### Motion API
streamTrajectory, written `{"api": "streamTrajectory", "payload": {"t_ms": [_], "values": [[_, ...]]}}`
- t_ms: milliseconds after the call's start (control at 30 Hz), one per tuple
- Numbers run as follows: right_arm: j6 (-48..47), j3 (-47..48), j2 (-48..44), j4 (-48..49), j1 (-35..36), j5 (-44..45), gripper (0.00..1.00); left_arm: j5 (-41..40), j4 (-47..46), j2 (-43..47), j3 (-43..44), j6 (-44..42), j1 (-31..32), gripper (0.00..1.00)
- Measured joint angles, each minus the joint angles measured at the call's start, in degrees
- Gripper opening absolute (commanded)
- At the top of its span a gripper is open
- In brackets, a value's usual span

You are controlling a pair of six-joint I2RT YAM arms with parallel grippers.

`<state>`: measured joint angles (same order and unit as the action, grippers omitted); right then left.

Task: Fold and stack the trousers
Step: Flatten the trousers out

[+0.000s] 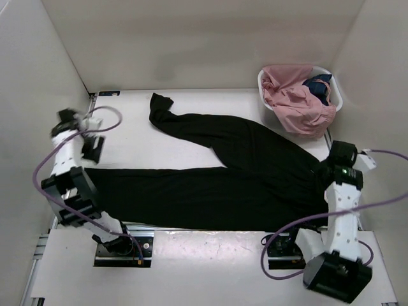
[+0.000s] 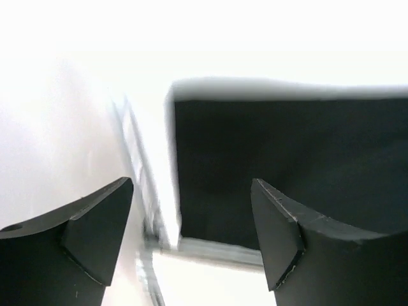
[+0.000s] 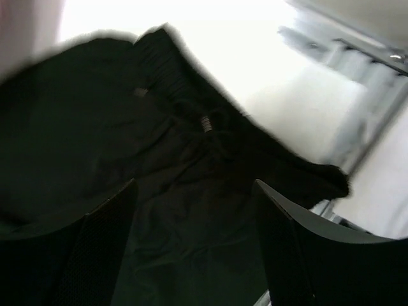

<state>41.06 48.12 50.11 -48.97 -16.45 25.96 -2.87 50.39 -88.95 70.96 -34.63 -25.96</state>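
Trousers [image 1: 210, 185] lie spread across the counter [image 1: 134, 137], legs pointing left.
Left tool [image 2: 191, 191] hangs open over a cuff, holding nothing; right tool [image 3: 194, 191] is open above the waist. A basket [image 1: 264, 81] sits far right.

The soft black trousers [image 1: 242, 172] lie spread flat on the tabletop [image 1: 137, 143], with the waist at 3 o'clock. One leg runs straight to 9 o'clock along the near edge. The other angles toward 11 o'clock, its cuff crumpled.
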Motion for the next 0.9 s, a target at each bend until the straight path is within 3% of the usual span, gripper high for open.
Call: {"api": "streamTrajectory", "payload": {"t_ms": [167,267,367,567,600,667,733,767,900], "values": [[-2.14,0.98,11.98,4.17,6.38,-2.25,0.79,6.34,1.09,-15.56,21.86,8.83,17.44,0.86],[-2.54,0.98,15.41,6.64,6.29,-3.87,0.76,9.46,0.55,-29.64,40.33,15.23,22.05,0.86],[-2.67,0.98,17.66,9.94,5.86,-7.02,0.76,10.62,-2.36,-42.01,56.08,19.67,25.35,0.93],[-1.64,2.23,25.18,12.72,4.48,-9.66,0.76,7.82,-5.18,-51.56,58.84,23.37,31.30,0.94],[-1.20,2.43,26.32,12.94,4.17,-9.64,0.76,7.45,-5.25,-52.46,58.10,23.78,32.15,0.91],[-0.07,2.47,28.04,13.14,3.32,-9.66,0.73,6.64,-5.40,-53.86,56.19,24.46,33.20,0.56],[0.98,2.43,29.29,13.20,2.60,-9.70,0.64,6.86,-6.16,-53.86,54.25,24.48,33.44,0.22],[1.55,2.32,29.86,13.40,2.38,-9.79,0.46,6.45,-6.82,-53.20,53.16,24.22,33.38,0.14],[3.63,0.48,32.15,15.12,2.03,-11.39,0.08,5.75,-10.86,-48.85,44.57,23.89,32.50,0.14]]}}
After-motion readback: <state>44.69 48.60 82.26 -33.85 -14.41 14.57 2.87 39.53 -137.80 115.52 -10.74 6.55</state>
